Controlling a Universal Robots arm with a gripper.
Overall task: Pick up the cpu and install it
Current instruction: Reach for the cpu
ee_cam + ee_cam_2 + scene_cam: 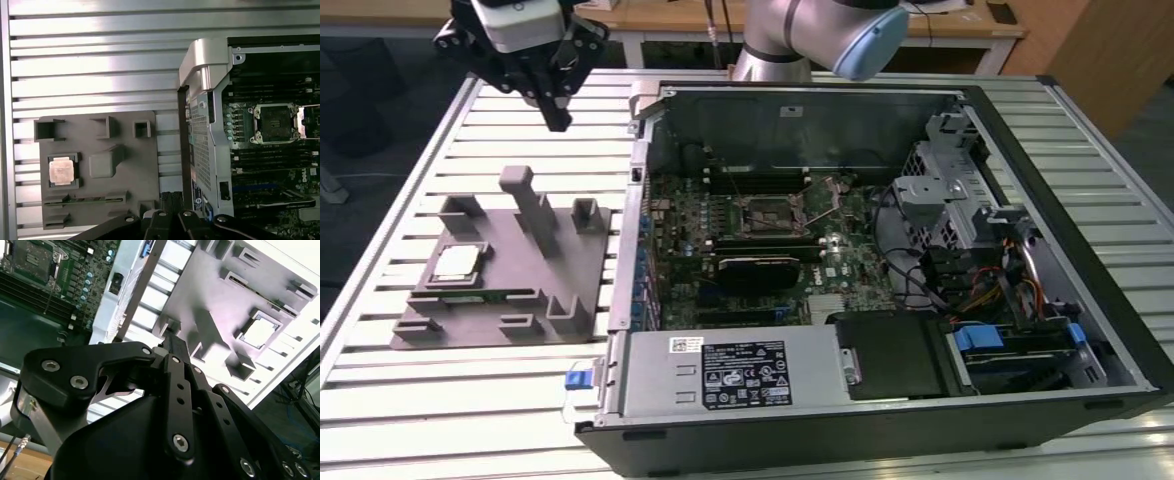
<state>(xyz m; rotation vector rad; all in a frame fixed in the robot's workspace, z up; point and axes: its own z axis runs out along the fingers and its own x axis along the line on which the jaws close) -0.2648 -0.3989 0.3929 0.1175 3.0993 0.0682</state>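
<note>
Gripper (558, 118) hangs over the table (400, 150), jaws pressed together, holding nothing; in the exterior view the cpu (455, 263) lies in the grey holder (520, 270) at its seven o'clock

A slatted metal table (454, 420) stands before wooden desks (947, 25), grey floor (387, 85) beneath

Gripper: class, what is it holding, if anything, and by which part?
Nothing: the gripper hangs shut and bare above the table, while the cpu lies apart in its grey holder.
</note>
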